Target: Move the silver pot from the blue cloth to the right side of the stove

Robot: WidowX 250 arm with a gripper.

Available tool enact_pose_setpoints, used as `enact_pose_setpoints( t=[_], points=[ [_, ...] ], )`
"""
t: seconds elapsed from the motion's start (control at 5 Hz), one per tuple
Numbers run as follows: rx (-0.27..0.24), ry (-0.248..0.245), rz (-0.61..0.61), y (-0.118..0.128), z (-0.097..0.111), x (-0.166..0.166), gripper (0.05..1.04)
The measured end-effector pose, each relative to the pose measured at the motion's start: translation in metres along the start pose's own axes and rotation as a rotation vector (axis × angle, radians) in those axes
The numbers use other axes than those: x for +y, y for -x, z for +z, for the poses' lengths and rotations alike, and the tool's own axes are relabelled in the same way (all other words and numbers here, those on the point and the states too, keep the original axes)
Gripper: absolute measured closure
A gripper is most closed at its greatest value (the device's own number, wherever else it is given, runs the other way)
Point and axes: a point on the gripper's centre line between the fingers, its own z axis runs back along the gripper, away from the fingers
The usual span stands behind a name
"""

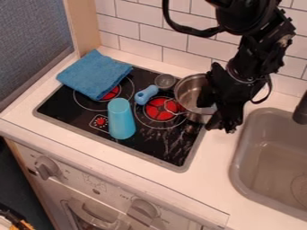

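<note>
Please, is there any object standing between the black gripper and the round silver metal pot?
Nothing visible stands between the black gripper and the round silver metal pot: the gripper is at the pot's sink-facing side. The light-blue rounded object lies opposite.

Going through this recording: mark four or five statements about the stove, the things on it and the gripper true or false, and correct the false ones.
1. The gripper is at the side of the metal pot nearer the sink. True.
2. The blue cloth lies in the sink. False: it lies over the back left part of the stovetop.
3. The light blue cylinder is on the stovetop. True.
4. The blue-handled scoop is inside the pot. False: it is on the stovetop, between the cloth and the pot.
</note>
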Motion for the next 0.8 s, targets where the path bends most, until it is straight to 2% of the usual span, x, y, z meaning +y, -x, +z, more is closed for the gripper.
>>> enact_pose_setpoints(
  t=[0.2, 0.4, 0.6, 0.8],
  points=[
    [0.01, 0.004, -0.011, 0.002, 0.0, -0.001, 0.077],
    [-0.007, 0.031, -0.019, 0.005, 0.015, 0.001, 0.081],
    [-0.076, 0.048, 0.009, 0.007, 0.049, 0.012, 0.083],
    [-0.118, 0.07, 0.048, 0.016, 0.078, 0.022, 0.083]
  ],
)
